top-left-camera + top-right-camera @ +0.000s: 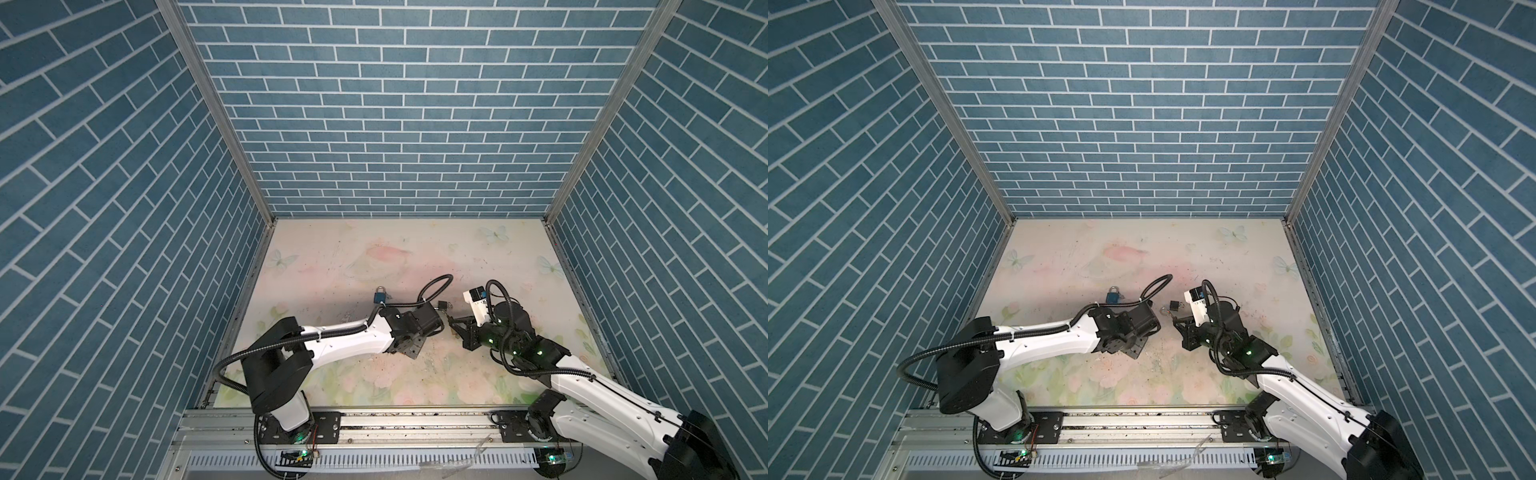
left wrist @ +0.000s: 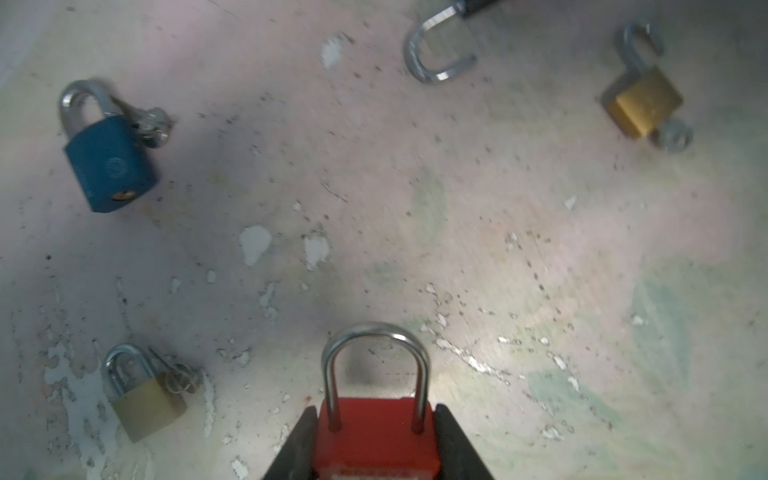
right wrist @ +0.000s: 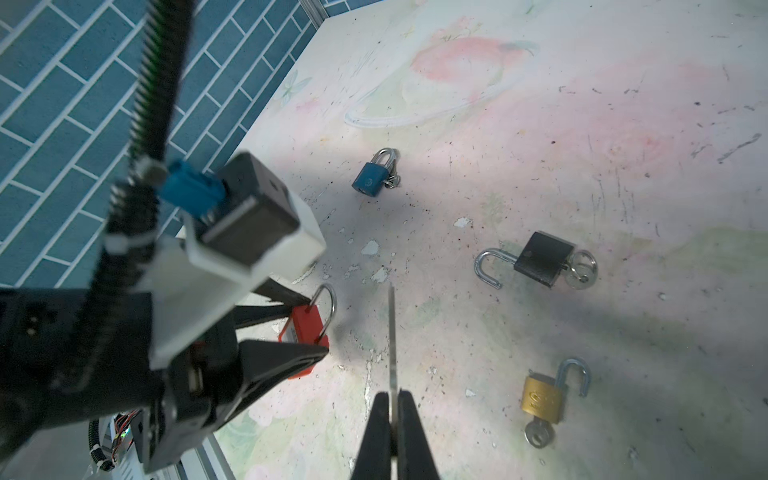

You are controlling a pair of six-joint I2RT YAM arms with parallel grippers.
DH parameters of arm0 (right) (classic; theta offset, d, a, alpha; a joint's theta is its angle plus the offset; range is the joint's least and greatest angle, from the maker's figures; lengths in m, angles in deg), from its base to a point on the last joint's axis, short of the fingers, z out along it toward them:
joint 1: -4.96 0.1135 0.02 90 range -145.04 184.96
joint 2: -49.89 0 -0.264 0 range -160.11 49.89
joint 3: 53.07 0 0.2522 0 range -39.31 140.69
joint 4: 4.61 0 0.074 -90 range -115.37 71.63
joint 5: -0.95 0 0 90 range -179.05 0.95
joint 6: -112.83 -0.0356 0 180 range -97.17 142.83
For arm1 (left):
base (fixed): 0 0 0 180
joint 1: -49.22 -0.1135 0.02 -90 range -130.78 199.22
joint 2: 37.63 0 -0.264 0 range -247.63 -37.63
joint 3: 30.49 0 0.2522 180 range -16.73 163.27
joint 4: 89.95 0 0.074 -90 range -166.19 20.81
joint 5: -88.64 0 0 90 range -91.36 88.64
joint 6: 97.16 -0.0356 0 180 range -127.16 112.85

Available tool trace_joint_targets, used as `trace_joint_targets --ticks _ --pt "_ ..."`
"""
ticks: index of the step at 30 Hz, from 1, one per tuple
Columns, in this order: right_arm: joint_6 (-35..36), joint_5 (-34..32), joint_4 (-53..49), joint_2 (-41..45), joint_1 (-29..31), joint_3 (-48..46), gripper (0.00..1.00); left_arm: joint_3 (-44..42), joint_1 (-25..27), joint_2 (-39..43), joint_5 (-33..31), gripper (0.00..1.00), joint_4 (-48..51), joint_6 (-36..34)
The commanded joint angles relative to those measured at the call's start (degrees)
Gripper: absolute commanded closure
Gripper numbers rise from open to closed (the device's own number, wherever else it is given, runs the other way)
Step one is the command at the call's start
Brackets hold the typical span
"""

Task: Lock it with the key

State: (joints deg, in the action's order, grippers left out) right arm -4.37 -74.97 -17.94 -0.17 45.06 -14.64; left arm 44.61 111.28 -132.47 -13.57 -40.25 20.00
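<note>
The left gripper (image 2: pixel 376 417) clamps the body of the red padlock (image 2: pixel 374 444) between its jaws, with the closed shackle pointing outward beyond the fingertips. The right gripper (image 3: pixel 392 399) pinches a key (image 3: pixel 391 332), whose blade juts forward near the padlock without touching it.

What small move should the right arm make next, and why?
Probably keep the key back, clear of the red padlock, while the left gripper carries the padlock off and sets it down. The key is pinched edge-on in shut jaws, apart from the padlock, which the left gripper clamps by its body with the shackle closed. The keyway itself is not visible.
</note>
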Motion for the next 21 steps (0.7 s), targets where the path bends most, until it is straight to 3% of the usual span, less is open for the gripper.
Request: trace_joint_targets --ticks 1,19,21 --pt "-1.8 -2.2 -2.7 0.9 -0.1 -0.8 1.0 1.5 1.1 -1.5 1.1 1.0 2.9 -4.7" --pt "-1.6 -1.9 -3.1 -0.9 -0.9 -1.3 1.0 -4.3 1.1 -3.7 11.3 1.0 -1.8 -6.7" --pt "-1.7 -2.0 -3.1 -1.0 -0.9 -1.5 1.0 -4.9 1.1 -3.8 12.0 0.93 -2.3 -6.8"
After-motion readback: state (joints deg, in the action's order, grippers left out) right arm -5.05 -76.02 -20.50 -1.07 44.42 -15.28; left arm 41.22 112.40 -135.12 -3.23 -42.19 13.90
